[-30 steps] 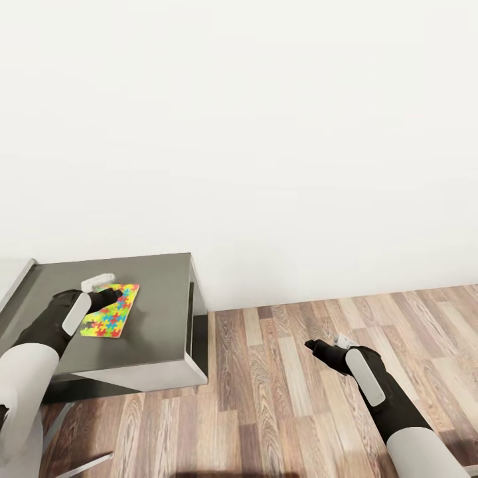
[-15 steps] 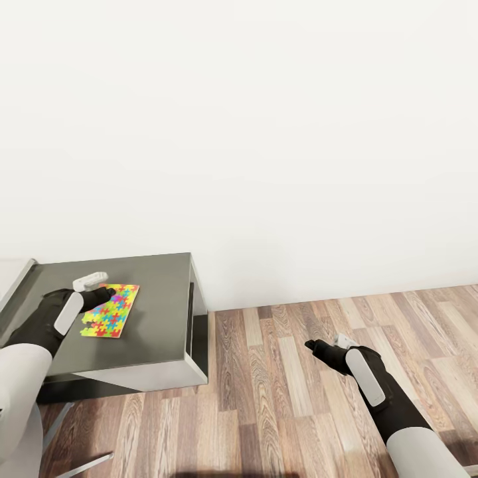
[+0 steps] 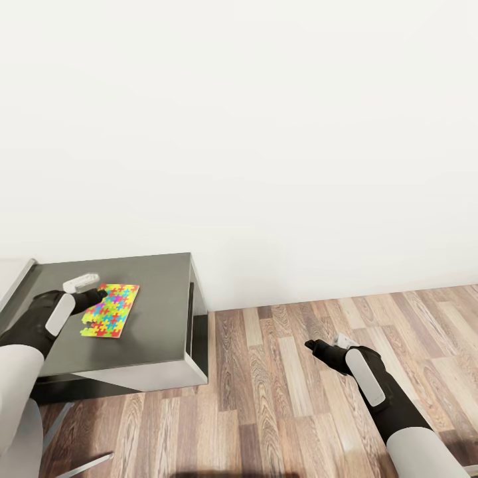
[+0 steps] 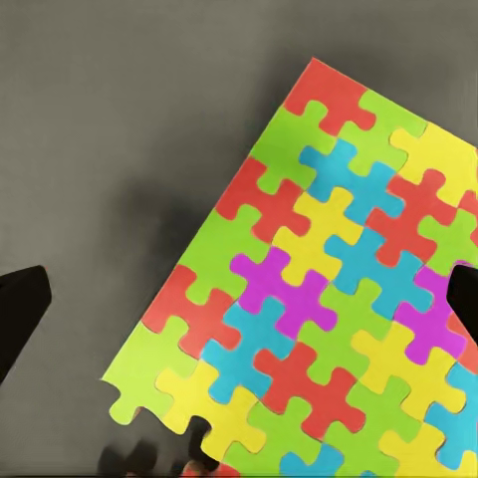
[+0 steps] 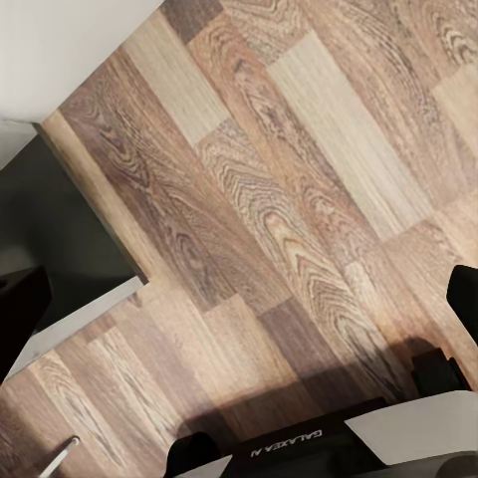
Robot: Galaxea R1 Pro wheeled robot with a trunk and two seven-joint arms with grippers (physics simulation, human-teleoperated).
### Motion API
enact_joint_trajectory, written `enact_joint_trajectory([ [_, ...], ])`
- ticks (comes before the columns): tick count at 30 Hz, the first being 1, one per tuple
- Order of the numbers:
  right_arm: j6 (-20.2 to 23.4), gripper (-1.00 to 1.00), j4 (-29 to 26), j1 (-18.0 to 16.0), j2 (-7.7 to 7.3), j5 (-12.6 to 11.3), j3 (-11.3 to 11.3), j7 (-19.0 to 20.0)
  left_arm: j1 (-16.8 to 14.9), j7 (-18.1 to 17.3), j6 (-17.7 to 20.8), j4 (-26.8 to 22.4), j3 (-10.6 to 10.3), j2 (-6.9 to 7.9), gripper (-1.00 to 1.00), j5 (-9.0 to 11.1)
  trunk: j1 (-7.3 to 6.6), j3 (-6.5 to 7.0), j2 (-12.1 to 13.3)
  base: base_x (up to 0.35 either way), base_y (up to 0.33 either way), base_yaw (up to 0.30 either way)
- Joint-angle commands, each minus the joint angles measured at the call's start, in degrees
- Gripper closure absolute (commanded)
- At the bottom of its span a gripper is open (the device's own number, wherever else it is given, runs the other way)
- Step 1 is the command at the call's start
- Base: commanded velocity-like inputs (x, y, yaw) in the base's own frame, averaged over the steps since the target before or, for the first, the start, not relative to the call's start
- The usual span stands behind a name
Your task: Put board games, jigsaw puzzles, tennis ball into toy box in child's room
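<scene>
Our left claw (image 3: 93,297) hangs spread beside the jigsaw puzzle (image 3: 110,310), flat on the counter (image 3: 159,318); its thinness invites a slipped pinch. Our right claw (image 3: 312,344) hovers spread above the floor (image 3: 279,398).

Grey table (image 3: 159,318): bare surface from 12 to 5 o'clock of the jigsaw puzzle (image 3: 110,309); left gripper (image 3: 93,296) crowds its 10 o'clock corner. Wood floor (image 3: 279,385): open around right gripper (image 3: 311,344).
</scene>
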Motion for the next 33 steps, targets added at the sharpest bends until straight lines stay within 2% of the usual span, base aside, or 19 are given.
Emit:
enact_joint_trajectory([
  [1, 0.14, -1.00, -0.09, -0.03, -0.02, -0.60, 0.05, -0.53, -0.02, 0.47, 0.23, 0.12, 0.00, 0.02, -1.00, 0.60, 0.03, -0.09, -0.10, 0.000, 0.000, 0.000],
  [13, 0.14, -1.00, -0.03, -0.03, -0.02, -0.60, 0.03, -0.53, -0.04, 0.69, -0.51, 5.53, -0.03, -0.12, -1.00, 0.13, 0.03, -0.46, -0.10, 0.000, 0.000, 0.000],
  [22, 0.14, -1.00, -0.06, -0.03, -0.02, -0.60, 0.05, -0.53, -0.08, 0.70, -0.57, 5.80, -0.19, -0.18, -1.00, 0.09, 0.03, -1.08, -0.10, 0.000, -0.007, 0.000],
  [33, 0.14, -1.00, -0.09, -0.03, -0.02, -0.60, 0.05, -0.53, -0.10, 0.28, -0.63, 5.80, -0.27, -0.19, -1.00, 0.14, 0.03, -1.12, -0.10, 0.000, -0.143, 0.000],
])
